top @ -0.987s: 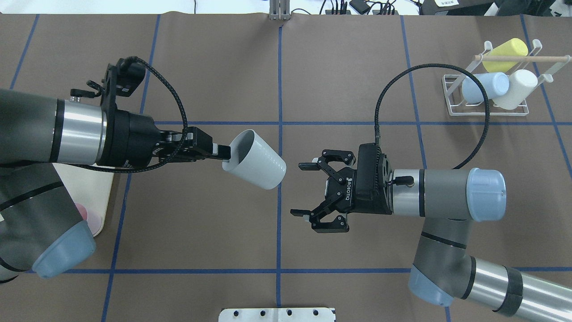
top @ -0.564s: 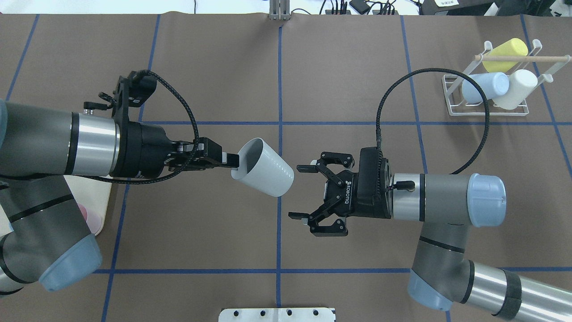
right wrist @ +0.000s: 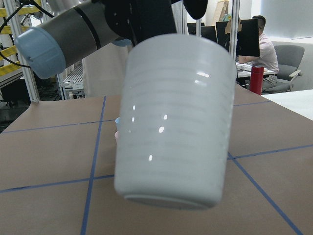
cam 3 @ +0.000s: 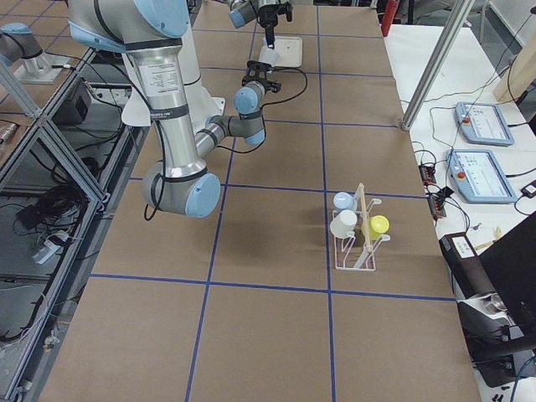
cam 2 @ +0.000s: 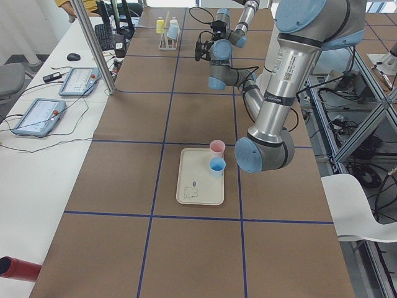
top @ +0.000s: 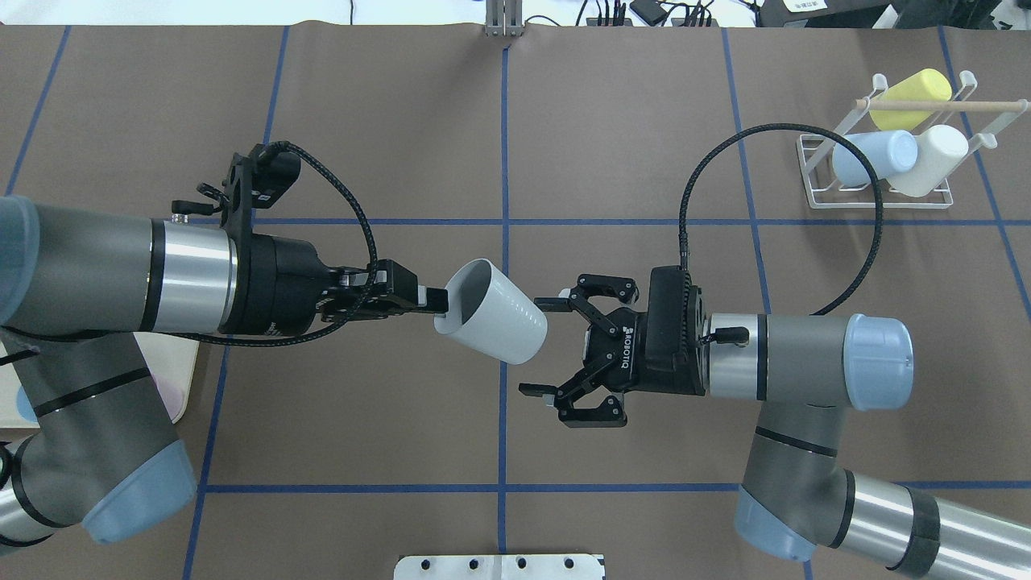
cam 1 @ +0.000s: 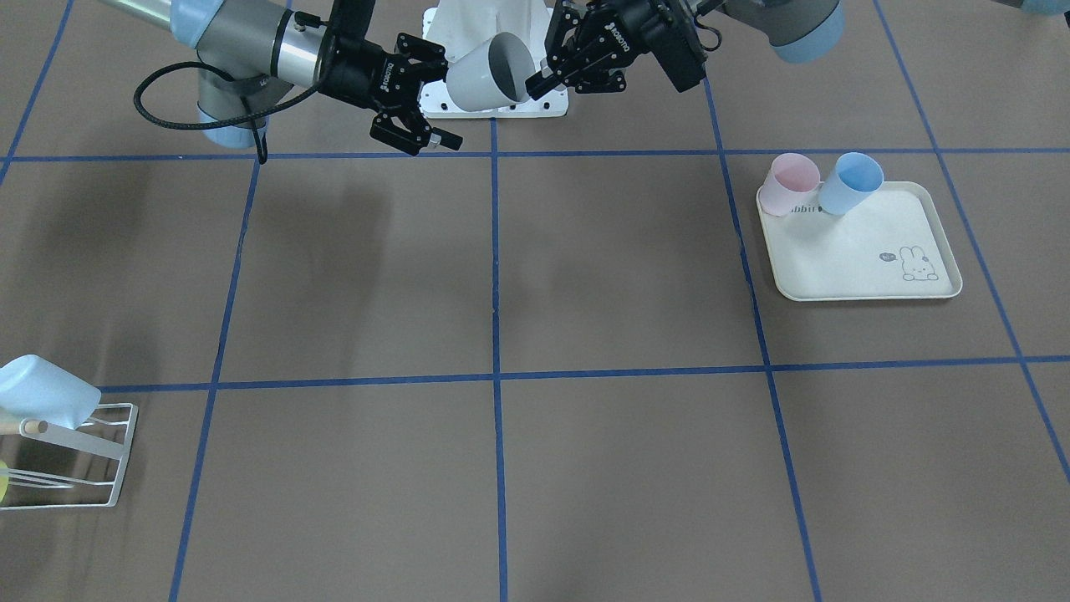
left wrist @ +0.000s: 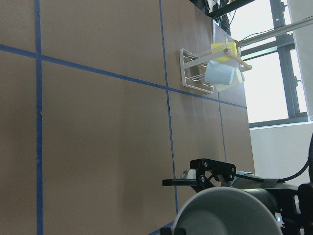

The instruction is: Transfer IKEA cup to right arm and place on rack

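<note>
Overhead: my left gripper (top: 439,300) is pinched on the rim of the white IKEA cup (top: 495,322), which hangs tilted in mid-air over table centre. Right gripper (top: 538,346) is splayed wide, with the cup base just beside its far fingertip. Rack (top: 999,105) sits far right and carries three cups. Right wrist: the cup base looms close.

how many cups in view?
6: held cup in the left gripper; yellow cup, pale blue cup, white cup on the rack; pink cup, bright blue cup on the tray.
</note>
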Controlling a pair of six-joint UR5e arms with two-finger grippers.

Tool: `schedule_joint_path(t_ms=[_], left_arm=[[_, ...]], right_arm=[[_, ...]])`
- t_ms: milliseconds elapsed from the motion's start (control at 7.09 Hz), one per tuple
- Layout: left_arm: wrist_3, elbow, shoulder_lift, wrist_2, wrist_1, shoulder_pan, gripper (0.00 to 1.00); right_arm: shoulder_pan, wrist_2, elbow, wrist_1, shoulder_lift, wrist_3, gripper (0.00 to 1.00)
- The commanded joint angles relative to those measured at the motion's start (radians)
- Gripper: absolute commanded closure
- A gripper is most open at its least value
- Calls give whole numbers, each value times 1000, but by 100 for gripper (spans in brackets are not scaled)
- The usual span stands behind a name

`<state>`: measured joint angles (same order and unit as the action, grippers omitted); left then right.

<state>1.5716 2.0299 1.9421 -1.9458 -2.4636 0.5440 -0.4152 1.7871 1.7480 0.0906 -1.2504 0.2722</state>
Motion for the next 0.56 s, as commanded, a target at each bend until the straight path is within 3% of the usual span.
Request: schedule_joint_path(t_ms=[0,423], left_arm=[[2,-8,1,15,2,-16,100],[1,-31,5,41,2,-31,100]], right_arm=[[-1,0,4,0,0,1,4],[-1,0,4,-2,0,1,7]])
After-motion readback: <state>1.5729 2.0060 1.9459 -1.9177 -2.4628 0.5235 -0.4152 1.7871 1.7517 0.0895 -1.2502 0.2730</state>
